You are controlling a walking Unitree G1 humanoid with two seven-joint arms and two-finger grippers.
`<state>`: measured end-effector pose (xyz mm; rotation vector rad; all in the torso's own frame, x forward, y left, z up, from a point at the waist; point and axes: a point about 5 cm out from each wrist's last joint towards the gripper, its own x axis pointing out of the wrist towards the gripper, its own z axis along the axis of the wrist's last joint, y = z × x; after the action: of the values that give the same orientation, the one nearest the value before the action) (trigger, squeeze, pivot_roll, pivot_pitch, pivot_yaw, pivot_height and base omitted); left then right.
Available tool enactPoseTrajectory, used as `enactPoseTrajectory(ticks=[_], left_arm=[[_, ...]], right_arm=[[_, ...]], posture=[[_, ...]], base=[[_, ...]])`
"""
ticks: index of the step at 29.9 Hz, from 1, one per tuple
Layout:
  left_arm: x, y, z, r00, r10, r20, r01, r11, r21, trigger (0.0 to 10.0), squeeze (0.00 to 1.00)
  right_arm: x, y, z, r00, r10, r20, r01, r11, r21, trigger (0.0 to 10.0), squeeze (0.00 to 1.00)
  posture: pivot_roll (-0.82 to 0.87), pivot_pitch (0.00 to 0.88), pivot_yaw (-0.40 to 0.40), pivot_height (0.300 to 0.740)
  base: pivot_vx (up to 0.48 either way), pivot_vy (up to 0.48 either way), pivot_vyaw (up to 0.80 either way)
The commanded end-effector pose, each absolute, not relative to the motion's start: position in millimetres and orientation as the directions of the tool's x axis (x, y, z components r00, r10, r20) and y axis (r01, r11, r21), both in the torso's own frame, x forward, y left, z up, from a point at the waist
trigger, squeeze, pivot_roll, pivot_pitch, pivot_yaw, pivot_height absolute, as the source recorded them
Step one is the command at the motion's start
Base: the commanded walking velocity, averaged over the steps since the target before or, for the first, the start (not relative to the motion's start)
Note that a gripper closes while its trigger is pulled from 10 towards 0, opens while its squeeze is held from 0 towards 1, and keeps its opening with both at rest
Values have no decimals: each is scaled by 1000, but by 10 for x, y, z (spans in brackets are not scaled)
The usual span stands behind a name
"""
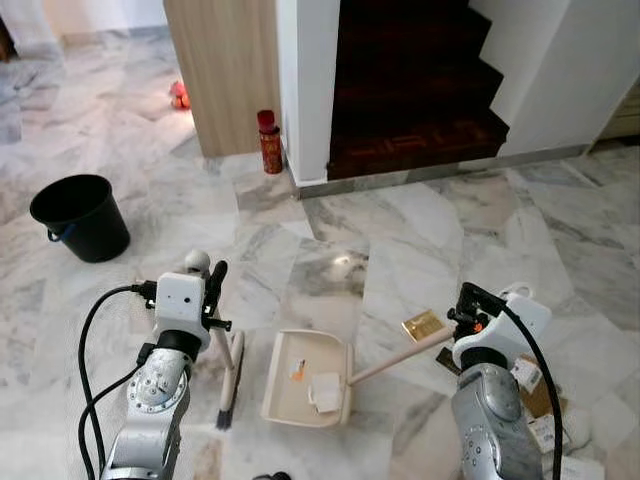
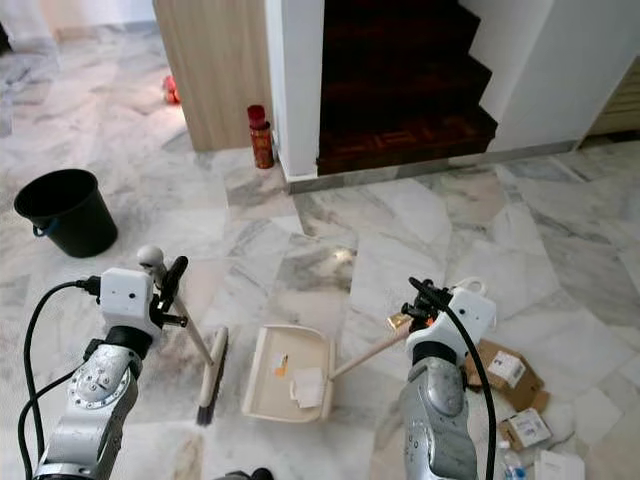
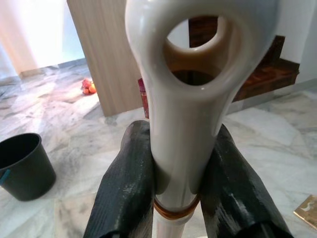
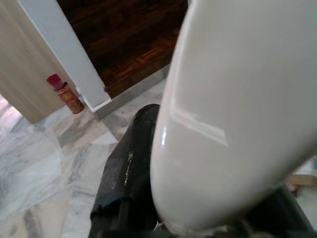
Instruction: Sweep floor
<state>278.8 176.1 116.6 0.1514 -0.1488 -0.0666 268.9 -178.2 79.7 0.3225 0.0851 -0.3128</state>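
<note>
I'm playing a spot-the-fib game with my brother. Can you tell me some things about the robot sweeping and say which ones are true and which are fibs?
1. The left gripper holds the broom by its handle. True.
2. The dustpan has nothing in it. False: bits of litter lie inside, a white scrap and a small orange piece.
3. The right gripper holds the dustpan's long handle. True.
4. The black bucket lies tipped over. False: it stands upright on the marble floor.
5. The red can sits on the stairs. False: it stands on the floor by the white wall corner.
</note>
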Motion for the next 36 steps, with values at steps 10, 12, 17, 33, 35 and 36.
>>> enactPoseTrajectory(ticks=[10,12,17,33,35,36], left_arm=[[2802,1781,1282,980,-69,187,38,986,162,10000,0],[2803,1778,1280,980,-68,186,38,986,162,10000,0],[2804,1779,1279,981,-66,185,36,986,162,10000,0],[2802,1785,1279,981,-62,182,32,986,164,10000,0],[2801,1788,1278,982,-61,180,31,986,165,10000,0],[2800,1788,1278,982,-61,180,31,986,165,10000,0]], right_arm=[[2731,-1724,889,958,-269,-101,288,901,324,10000,0],[2734,-1725,887,958,-268,-102,286,901,324,10000,0],[2739,-1720,891,959,-264,-102,283,902,326,10000,0],[2744,-1706,893,962,-253,-100,272,904,330,10000,0],[2746,-1702,893,963,-250,-100,269,904,332,10000,0],[2746,-1702,894,963,-249,-100,269,904,332,10000,0]], posture=[[-17,90,-5,740],[-17,90,-7,740],[-17,90,-7,740],[-16,91,-8,740],[-14,88,-8,740],[-13,87,-8,740]], base=[[0,401,0],[0,394,0],[0,396,0],[0,394,0],[0,396,0],[0,398,0]])
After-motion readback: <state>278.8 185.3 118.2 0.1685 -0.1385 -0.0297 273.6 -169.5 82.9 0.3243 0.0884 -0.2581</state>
